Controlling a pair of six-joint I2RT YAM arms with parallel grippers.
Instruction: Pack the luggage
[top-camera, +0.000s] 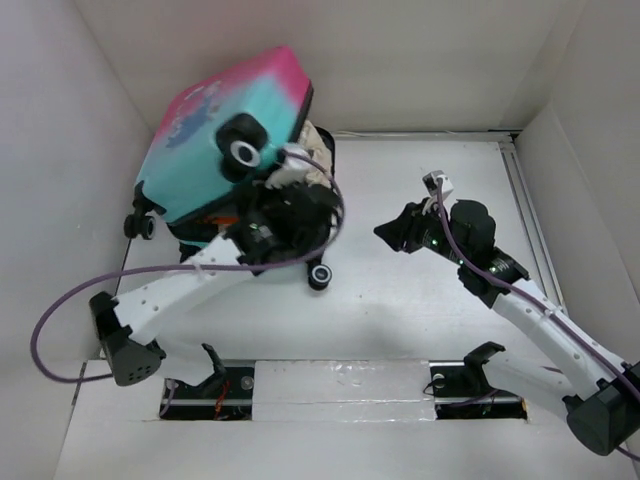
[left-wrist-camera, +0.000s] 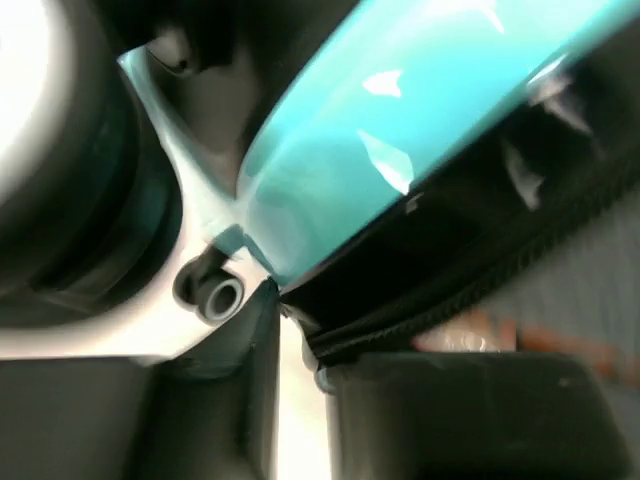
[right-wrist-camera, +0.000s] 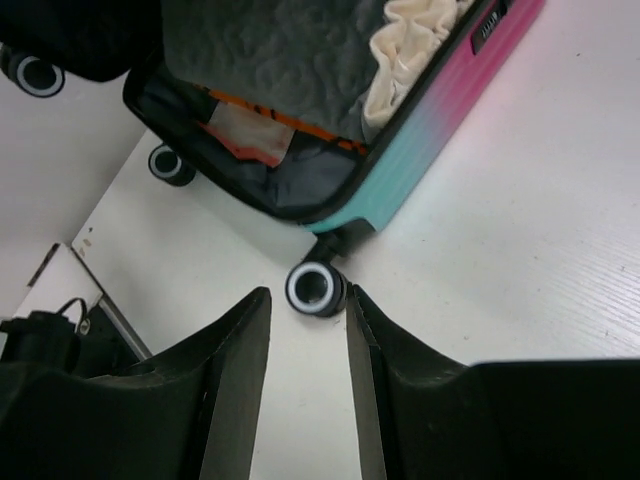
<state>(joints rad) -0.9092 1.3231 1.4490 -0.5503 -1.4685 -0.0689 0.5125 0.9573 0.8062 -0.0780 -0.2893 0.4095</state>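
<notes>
The luggage stands open at the back left, its pink-to-teal lid (top-camera: 215, 120) tilted up with a black-and-white wheel (top-camera: 242, 150) facing the camera. My left gripper (top-camera: 283, 195) is under the lid's front edge. In the left wrist view its jaws (left-wrist-camera: 295, 330) are nearly together, at the edge of the black zipper trim (left-wrist-camera: 420, 300) below the teal shell (left-wrist-camera: 400, 130). The right wrist view looks into the lower half (right-wrist-camera: 400, 190), which holds grey quilted lining (right-wrist-camera: 280, 50), a cream cloth (right-wrist-camera: 415, 50) and an orange-trimmed item (right-wrist-camera: 245, 125). My right gripper (right-wrist-camera: 306, 300) hangs open and empty over the table, just short of a corner wheel (right-wrist-camera: 317, 288).
White walls close in on the left, back and right. The luggage's other wheels stick out at the left (top-camera: 140, 225) and front (top-camera: 320, 275). A metal rail (top-camera: 340, 385) with both arm bases runs along the near edge. A purple cable (top-camera: 60, 320) loops left of the left arm.
</notes>
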